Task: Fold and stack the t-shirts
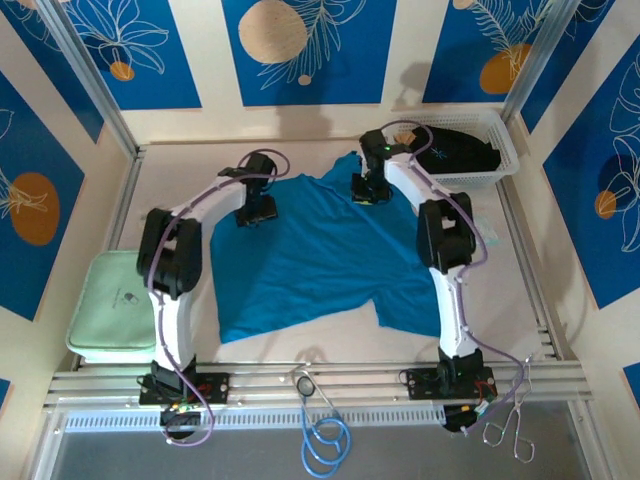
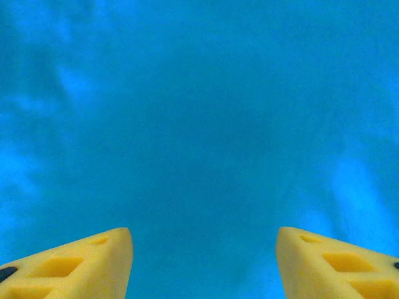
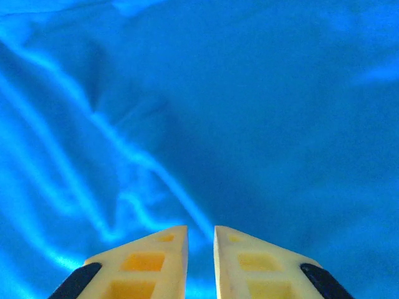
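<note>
Now teal shirt (image 1: 310, 255) lies spread mid-frame on surface, prob. ready for fold 1. Black shirt (image 1: 460, 155) sits upper right. Left pincer (image 2: 202, 240) is spread over the teal shirt's upper-left edge. Right pincer (image 3: 201, 233) is nearly pressed together at its top edge, no cloth seen pinched.

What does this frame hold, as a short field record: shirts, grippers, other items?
teal t-shirt: spread open on the table, unfolded
black t-shirt: in the white basket, far right
left gripper: over the teal shirt's far left part, jaws open
right gripper: over its far right part, jaws almost together
green pad: table's left side
</note>
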Controlling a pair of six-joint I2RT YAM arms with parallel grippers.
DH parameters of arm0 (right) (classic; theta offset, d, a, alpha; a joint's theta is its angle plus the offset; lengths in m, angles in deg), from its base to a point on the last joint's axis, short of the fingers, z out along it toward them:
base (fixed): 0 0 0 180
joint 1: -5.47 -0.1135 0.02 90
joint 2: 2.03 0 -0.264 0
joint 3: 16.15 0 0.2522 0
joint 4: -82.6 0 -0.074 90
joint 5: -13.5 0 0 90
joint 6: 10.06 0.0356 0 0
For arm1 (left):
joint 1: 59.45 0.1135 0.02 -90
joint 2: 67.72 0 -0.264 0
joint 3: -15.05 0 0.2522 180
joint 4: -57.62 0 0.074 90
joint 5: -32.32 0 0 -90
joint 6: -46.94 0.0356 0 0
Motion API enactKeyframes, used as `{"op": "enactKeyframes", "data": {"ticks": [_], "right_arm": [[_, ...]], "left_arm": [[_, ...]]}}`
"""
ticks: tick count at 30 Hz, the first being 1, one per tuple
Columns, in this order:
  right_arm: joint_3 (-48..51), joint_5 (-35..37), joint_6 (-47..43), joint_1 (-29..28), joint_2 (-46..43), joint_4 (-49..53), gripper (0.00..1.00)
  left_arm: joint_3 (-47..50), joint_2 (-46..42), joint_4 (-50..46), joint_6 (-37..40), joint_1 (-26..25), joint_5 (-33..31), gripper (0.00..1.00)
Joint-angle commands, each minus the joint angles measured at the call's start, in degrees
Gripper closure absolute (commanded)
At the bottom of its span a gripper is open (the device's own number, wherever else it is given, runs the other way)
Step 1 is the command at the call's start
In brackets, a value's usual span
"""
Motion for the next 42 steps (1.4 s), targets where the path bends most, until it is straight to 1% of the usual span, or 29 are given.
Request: {"op": "enactKeyframes", "data": {"ticks": [1,3,6,8,11,12,15,18,22,24,26,29,31,33,36,40,42], "right_arm": [[-4.89,3.46,3.42,1.27,3.18,7.73,0.82],[-4.58,3.54,5.89,2.19,3.49,7.13,0.83],[-3.63,3.20,9.06,3.29,3.49,6.96,0.92],[-2.63,2.67,10.71,3.61,3.41,7.07,0.94],[-0.06,1.90,12.61,3.21,2.68,6.57,0.94],[0.88,1.78,13.16,3.00,2.33,6.37,0.94],[5.17,1.57,15.35,2.44,0.39,5.40,0.94],[11.67,1.67,17.59,1.56,-3.44,2.99,0.94],[20.53,1.41,19.81,-0.20,-9.11,0.34,0.89],[23.47,1.52,20.45,-1.04,-11.79,-0.43,0.87],[24.30,1.99,20.19,-1.29,-14.39,-0.55,0.83],[21.24,3.56,18.78,-0.90,-16.82,1.04,0.65],[18.27,4.59,17.30,-0.69,-17.59,1.85,0.52],[14.49,4.59,15.28,-0.29,-16.83,2.36,0.45],[5.37,3.56,11.26,0.58,-11.63,4.18,0.44],[-13.91,2.45,2.48,0.99,1.72,10.09,0.48],[-21.47,2.96,-0.77,1.01,7.19,12.52,0.48]], "left_arm": [[-5.49,6.25,-1.53,0.10,0.77,0.07,0.39],[-7.49,9.25,-2.76,0.34,1.38,-0.95,0.40],[-9.40,12.49,-5.25,1.15,2.89,-3.02,0.40],[-10.07,13.81,-6.71,1.82,4.57,-3.92,0.40],[-10.12,14.16,-6.12,2.59,7.04,0.02,0.41],[-10.75,14.38,-6.40,2.57,7.29,0.14,0.41],[-14.63,15.87,-10.35,2.91,7.71,-2.93,0.41],[-13.25,15.39,-9.56,2.34,9.08,-0.98,0.41],[-9.41,13.41,-6.13,2.20,9.98,0.39,0.41],[-9.04,13.23,-5.72,2.70,10.05,1.25,0.41],[-9.04,12.93,-5.70,3.00,10.06,2.80,0.41],[-8.26,10.74,-5.16,3.17,9.85,5.02,0.39],[-7.69,8.00,-5.16,3.73,9.45,5.44,0.35],[-7.65,5.26,-5.88,4.51,9.04,5.63,0.31],[-7.72,1.52,-7.03,5.30,8.55,5.20,0.28],[-7.52,-0.88,-7.91,6.00,8.59,5.01,0.26],[-7.36,-1.07,-7.95,6.34,8.46,5.08,0.26]]}}
